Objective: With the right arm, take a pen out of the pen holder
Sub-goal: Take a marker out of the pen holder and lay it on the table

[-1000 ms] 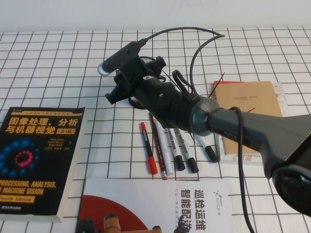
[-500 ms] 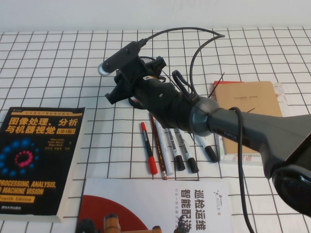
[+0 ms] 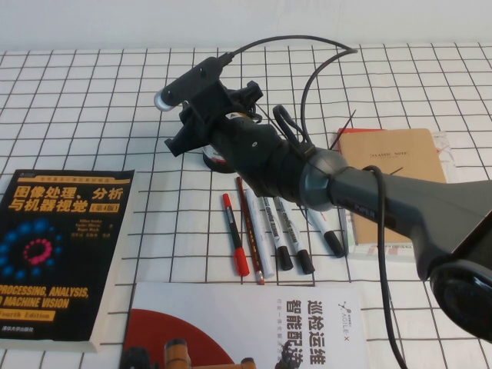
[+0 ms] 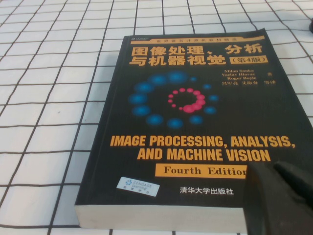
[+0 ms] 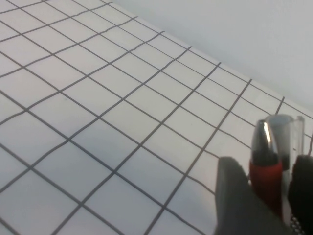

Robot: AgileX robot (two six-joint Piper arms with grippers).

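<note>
My right arm reaches across the middle of the table, and its wrist point(image 3: 231, 127) hangs over the pen holder point(image 3: 217, 159), which is mostly hidden beneath it. In the right wrist view my right gripper point(image 5: 266, 165) has a red pen point(image 5: 266, 183) with a black-and-silver tip between its two dark fingers point(image 5: 234, 196). A clear grey pen point(image 5: 288, 128) stands just behind the red one. The holder's mesh rim point(image 5: 293, 226) shows at the frame corner. My left gripper point(image 4: 281, 198) is a dark shape hovering over the near corner of a black textbook point(image 4: 181, 117).
Several pens and a pencil point(image 3: 250, 227) lie side by side on the grid cloth, among them a red pen point(image 3: 235, 234). A brown notebook point(image 3: 392, 157) lies at the right, the black textbook point(image 3: 58, 254) at the left, a white-and-red booklet point(image 3: 254, 323) near the front edge.
The right wrist has lifted slightly and shifted toward the far side, so more of the pen holder's base shows below it. The left arm has stayed still.
</note>
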